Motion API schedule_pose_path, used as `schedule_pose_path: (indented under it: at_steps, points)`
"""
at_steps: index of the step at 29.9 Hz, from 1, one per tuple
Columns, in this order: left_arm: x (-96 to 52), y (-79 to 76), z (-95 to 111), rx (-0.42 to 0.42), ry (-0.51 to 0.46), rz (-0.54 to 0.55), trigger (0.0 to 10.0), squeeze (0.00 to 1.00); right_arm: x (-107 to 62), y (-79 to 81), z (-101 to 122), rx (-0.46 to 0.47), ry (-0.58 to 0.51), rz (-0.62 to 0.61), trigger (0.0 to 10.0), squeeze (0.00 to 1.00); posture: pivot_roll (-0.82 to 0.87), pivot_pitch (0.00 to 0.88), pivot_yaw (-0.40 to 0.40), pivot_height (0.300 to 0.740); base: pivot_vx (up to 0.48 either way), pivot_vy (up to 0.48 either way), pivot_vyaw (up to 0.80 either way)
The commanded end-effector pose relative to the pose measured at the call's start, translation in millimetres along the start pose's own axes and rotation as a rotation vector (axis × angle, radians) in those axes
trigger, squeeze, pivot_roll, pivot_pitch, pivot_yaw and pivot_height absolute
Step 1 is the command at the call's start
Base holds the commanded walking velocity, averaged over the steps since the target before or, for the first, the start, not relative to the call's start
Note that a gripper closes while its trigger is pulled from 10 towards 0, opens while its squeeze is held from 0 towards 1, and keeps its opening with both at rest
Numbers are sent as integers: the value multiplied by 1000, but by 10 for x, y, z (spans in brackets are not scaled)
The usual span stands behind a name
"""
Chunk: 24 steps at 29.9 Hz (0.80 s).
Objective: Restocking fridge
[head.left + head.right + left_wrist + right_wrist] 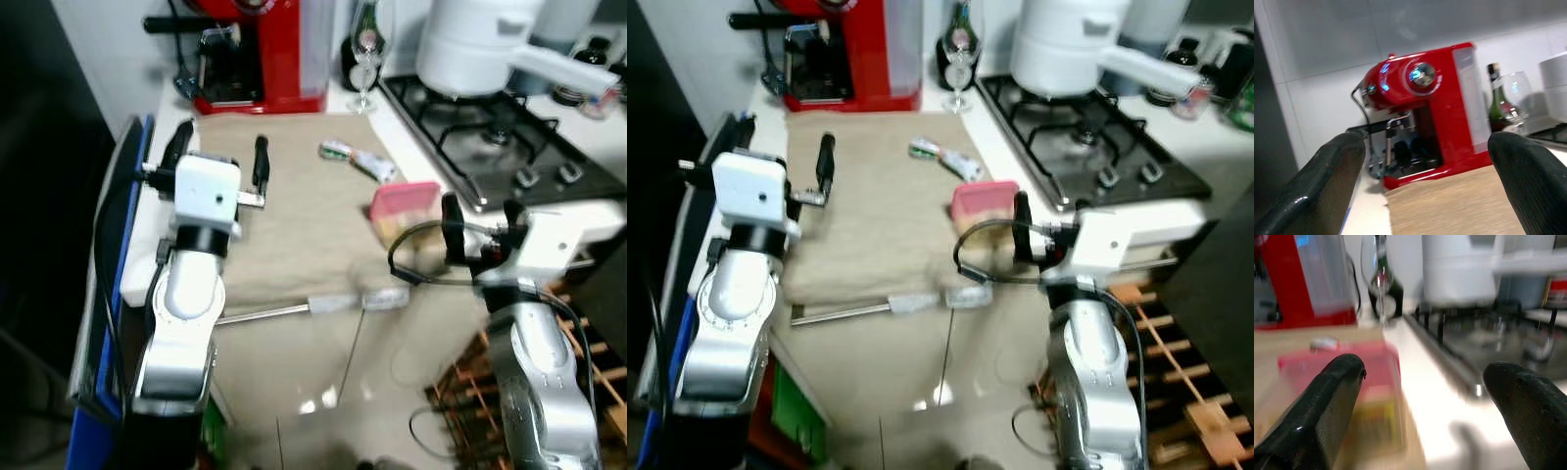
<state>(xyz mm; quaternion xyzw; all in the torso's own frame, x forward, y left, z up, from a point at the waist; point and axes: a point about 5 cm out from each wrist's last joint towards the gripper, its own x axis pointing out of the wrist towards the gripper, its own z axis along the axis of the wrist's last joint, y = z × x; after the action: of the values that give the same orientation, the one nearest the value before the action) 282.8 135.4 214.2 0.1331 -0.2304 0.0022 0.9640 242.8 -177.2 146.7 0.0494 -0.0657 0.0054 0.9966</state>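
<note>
Ahead, the counter [294, 225] ends near both arms; the left end effector [220, 162] gapes empty above it, the right end effector [1420, 396] seemingly gapes beside the pink-lidded container [404, 208].

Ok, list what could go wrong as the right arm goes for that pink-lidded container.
1. The right gripper, jaws open, is off to one side of the pink-lidded plastic container; closing from there may push it rather than grip it.
2. The container sits near the counter edge, so a nudge could tip it off.
3. The clear wine glass and the gas hob stand just beyond; an overshoot could strike them.
</note>
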Motion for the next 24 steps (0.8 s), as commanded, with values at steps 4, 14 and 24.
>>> schedule_pose_path:
  at_steps: [4,14,24]
  points:
    - [-1,-1,15,-1,-2,-2,10000,0,-150,-61,114,-35,-15,40,10000,208,-107,0,12,740,0,0,0]
    - [20,-62,-6,-19,7,-25,10000,0,-97,-48,-23,-72,69,137,10000,204,-105,0,10,740,0,0,0]
    - [-9,-47,-156,-143,153,0,10000,0,-62,-95,-163,-23,158,169,10000,204,-88,0,-6,740,0,0,0]
